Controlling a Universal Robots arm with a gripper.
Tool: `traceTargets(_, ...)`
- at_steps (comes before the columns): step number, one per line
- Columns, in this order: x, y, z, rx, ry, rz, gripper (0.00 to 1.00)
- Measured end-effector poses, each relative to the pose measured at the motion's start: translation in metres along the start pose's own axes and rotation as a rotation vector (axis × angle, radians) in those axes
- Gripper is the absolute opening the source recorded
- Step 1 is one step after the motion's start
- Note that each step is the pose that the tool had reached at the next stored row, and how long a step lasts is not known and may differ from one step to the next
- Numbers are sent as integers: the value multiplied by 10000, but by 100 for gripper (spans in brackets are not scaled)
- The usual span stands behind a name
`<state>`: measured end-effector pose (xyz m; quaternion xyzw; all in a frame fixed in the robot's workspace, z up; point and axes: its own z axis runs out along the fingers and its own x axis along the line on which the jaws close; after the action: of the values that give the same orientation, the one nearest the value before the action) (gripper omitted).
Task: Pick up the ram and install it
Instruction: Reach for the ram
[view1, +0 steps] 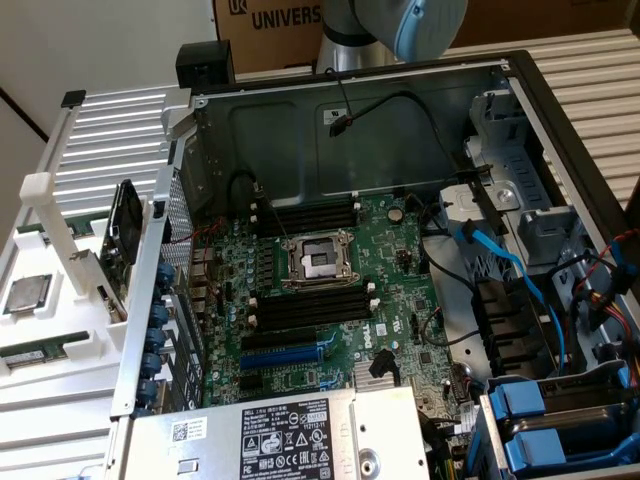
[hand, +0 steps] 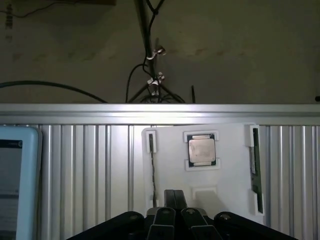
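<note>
Ribbed aluminium table (view1: 590, 70) is carrying an open computer case (view1: 520, 75) with its motherboard (view1: 330, 300) exposed. Cardboard box (view1: 270, 25) at upper centre is showing "UNIVERS". The ram (view1: 35, 352) is standing on its long edge in the white holder (view1: 85, 345), lower left of the exterior frame, its long axis running roughly left-right, near the processor chip (view1: 25, 295). Power-supply label (view1: 290, 440): print illegible. Gripper (hand: 174, 194) is hovering closed and empty, away from the ram.
</note>
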<state>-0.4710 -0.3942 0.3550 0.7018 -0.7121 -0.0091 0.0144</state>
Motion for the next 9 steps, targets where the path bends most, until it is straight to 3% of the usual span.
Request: traceTargets(9, 22, -75, 97, 23, 0, -41, 11)
